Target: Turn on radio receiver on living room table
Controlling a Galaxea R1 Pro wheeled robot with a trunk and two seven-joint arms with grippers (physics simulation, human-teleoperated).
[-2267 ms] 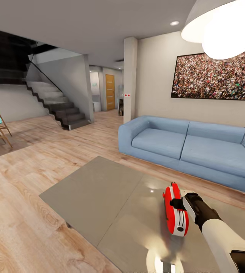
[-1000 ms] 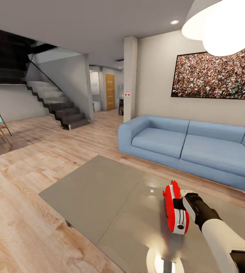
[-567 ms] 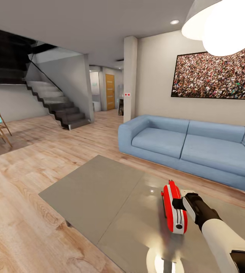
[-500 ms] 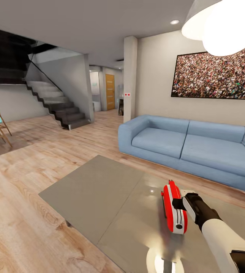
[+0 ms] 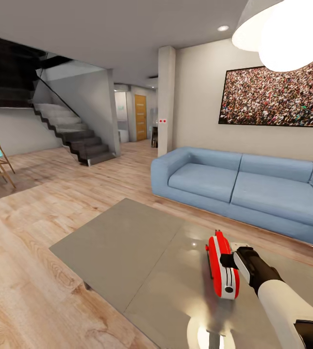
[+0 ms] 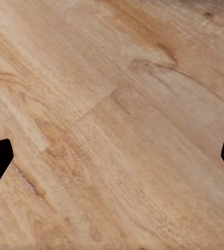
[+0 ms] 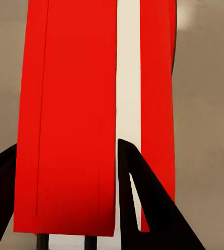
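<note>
1. Locate the radio receiver. It sits on the glossy table in the living room, toward the table's right part in the head view, in front of the blue sofa. A small white device lies just behind it.

2. Check the right hand. It is against the side of the radio receiver. In the right wrist view, one dark finger lies across the red shell and white band, and the other finger sits at the shell's left edge. The fingers are spread around the body; firm clamping cannot be confirmed.

3. Check the left hand. Its fingertips are spread wide and hold nothing; it points at the wood floor.

4. Step in hand, as judged: contact with the radio receiver to switch it on. No light or indicator confirms power.

5. Next move, as judged: apply a short, controlled press or close on the body. Avoid sideways force, since the radio receiver may slide on the smooth table.
</note>
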